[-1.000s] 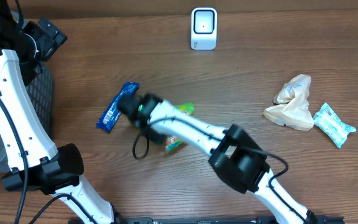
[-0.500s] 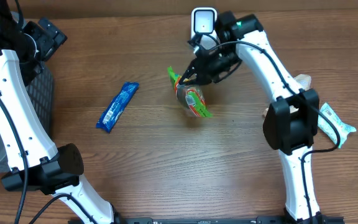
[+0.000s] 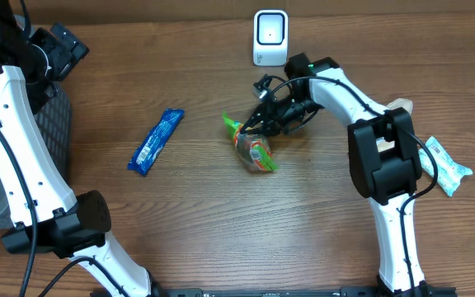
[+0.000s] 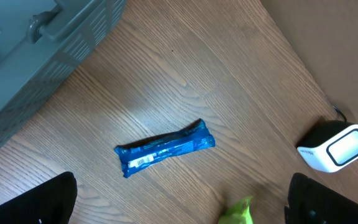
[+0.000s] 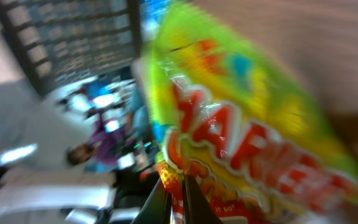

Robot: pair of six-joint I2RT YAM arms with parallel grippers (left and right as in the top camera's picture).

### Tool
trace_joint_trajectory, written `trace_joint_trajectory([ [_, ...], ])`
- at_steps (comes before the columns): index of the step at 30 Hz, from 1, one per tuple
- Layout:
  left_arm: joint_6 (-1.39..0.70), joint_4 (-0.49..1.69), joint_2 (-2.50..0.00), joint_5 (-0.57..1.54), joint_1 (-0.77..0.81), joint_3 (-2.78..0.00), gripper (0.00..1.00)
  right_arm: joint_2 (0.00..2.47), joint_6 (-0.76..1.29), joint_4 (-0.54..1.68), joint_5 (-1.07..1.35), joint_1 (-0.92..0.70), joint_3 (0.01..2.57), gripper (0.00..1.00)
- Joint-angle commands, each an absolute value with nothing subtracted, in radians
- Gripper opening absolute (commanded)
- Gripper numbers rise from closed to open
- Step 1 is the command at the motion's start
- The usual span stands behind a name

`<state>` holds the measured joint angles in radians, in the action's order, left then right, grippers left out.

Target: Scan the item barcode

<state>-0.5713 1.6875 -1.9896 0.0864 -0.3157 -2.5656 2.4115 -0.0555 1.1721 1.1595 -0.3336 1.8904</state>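
The right pincer (image 3: 264,122), shut on the top of the green sweet bag (image 3: 256,151), holds it low over the middle of the table, short of the scanner (image 3: 270,37) by the far edge; the left pincer (image 4: 179,208) gapes empty

a blue wrapper (image 4: 165,147) lies near the grey basket (image 4: 36,68), a crumpled beige bag (image 3: 388,136) well apart.

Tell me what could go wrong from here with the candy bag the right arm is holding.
1. The right gripper seems to pinch the candy bag by a thin fold only, so the bag may slip out or swing as the arm moves.
2. The bag is apart from the scanner, and the pictures do not show which side carries the barcode, so the scan may miss.
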Motion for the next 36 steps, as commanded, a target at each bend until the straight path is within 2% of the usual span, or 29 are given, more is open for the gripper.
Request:
trace_joint_trajectory([
  [1,-0.58,1.689,-1.962,0.089,-0.312,-2.576,1.0,2.391,0.114,1.135,0.803,-0.294,1.895,0.04],
  [6,-0.58,1.689,-1.962,0.089,-0.312,-2.576,1.0,2.391,0.196,1.104,0.663,-0.25,1.895,0.04],
  [8,-0.58,1.689,-1.962,0.089,-0.312,-2.576,1.0,2.391,0.241,1.108,0.521,-0.228,1.895,0.04],
  [12,-0.58,1.689,-1.962,0.089,-0.312,-2.576,1.0,2.391,0.236,1.119,0.393,-0.216,1.895,0.04],
  [14,-0.58,1.689,-1.962,0.089,-0.312,-2.576,1.0,2.391,0.214,1.131,0.393,-0.216,1.9,0.15],
  [15,-0.58,1.689,-1.962,0.089,-0.312,-2.576,1.0,2.391,0.19,1.157,0.393,-0.216,1.919,0.29],
  [17,-0.58,1.689,-1.962,0.089,-0.312,-2.576,1.0,2.39,0.167,1.203,0.393,-0.215,1.962,0.41],
  [26,-0.58,1.689,-1.962,0.089,-0.312,-2.576,1.0,2.39,0.13,1.548,0.44,-0.155,2.448,0.59],
  [31,-0.58,1.689,-1.962,0.089,-0.312,-2.576,1.0,2.39,0.07,1.694,0.608,-0.116,2.552,0.6],
  [35,-0.58,1.689,-1.962,0.089,-0.312,-2.576,1.0,2.391,0.073,1.694,0.604,-0.196,2.468,0.59],
  [36,-0.58,1.689,-1.962,0.089,-0.312,-2.576,1.0,2.391,0.073,1.694,0.592,-0.224,2.452,0.56],
])
